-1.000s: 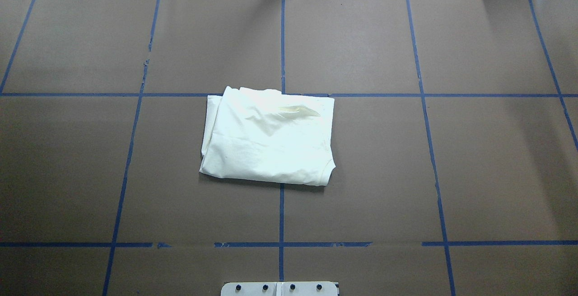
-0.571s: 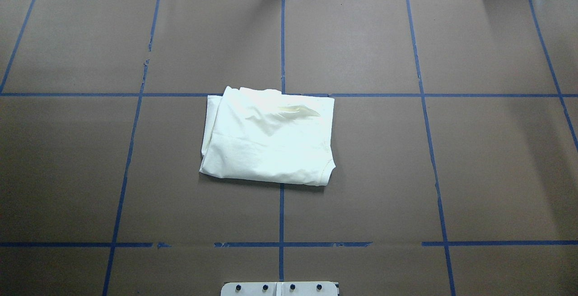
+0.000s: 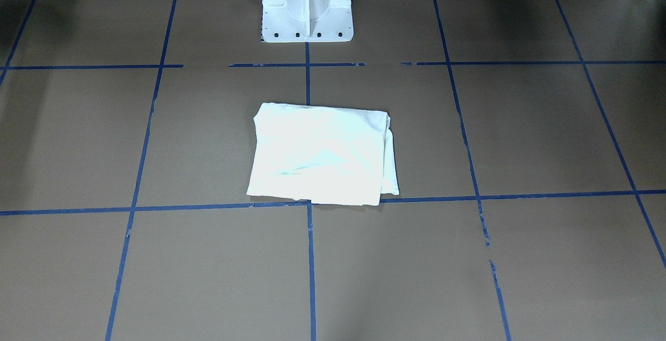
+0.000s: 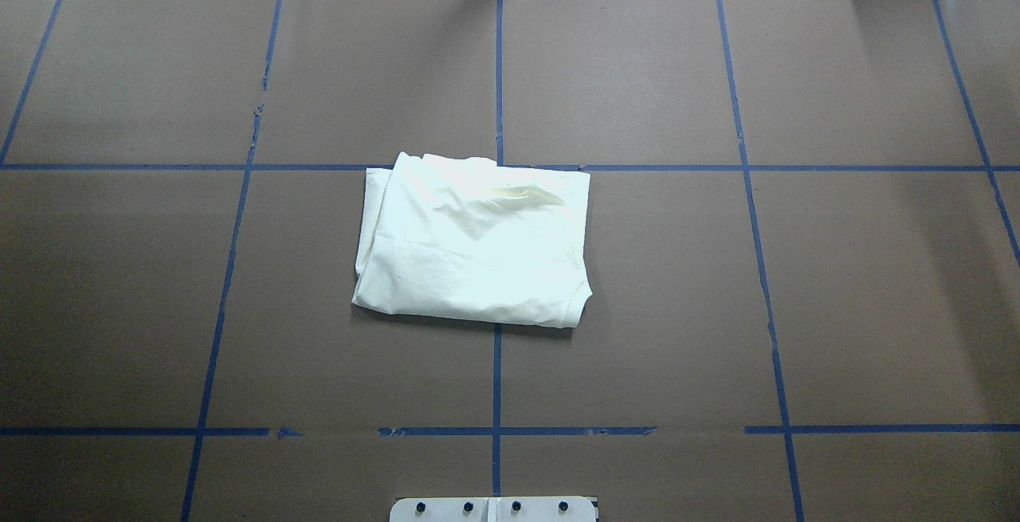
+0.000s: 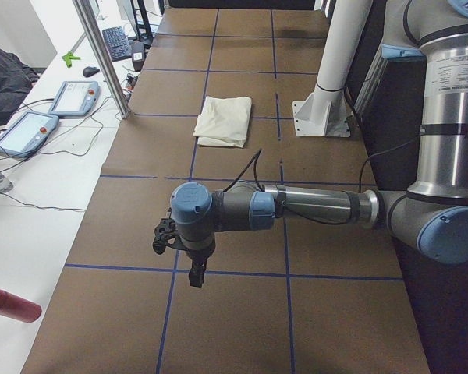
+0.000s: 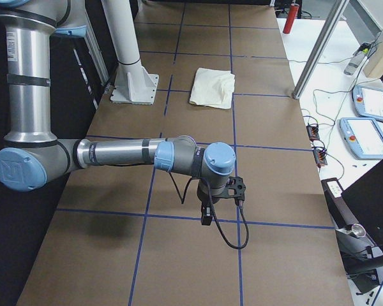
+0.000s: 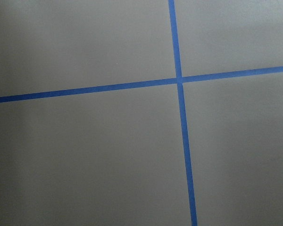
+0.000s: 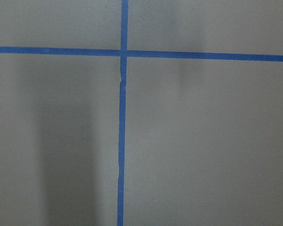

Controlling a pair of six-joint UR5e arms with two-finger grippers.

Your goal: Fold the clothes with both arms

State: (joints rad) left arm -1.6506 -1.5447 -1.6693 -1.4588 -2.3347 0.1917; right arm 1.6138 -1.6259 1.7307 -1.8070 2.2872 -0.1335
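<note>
Shirt (image 4: pixel 474 247), folded, mid-table (image 4: pixel 717 307), clear of all edges; left gripper (image 5: pixel 193 271) and right gripper (image 6: pixel 205 214) toward opposite ends, finger spread not discernible; risk: any regrasp may drag loose layered edges open.

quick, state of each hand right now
left hand: open or closed cannot be told, seen only from the side; empty, above the table
right hand: open or closed cannot be told, seen only from the side; empty, above the table
</note>
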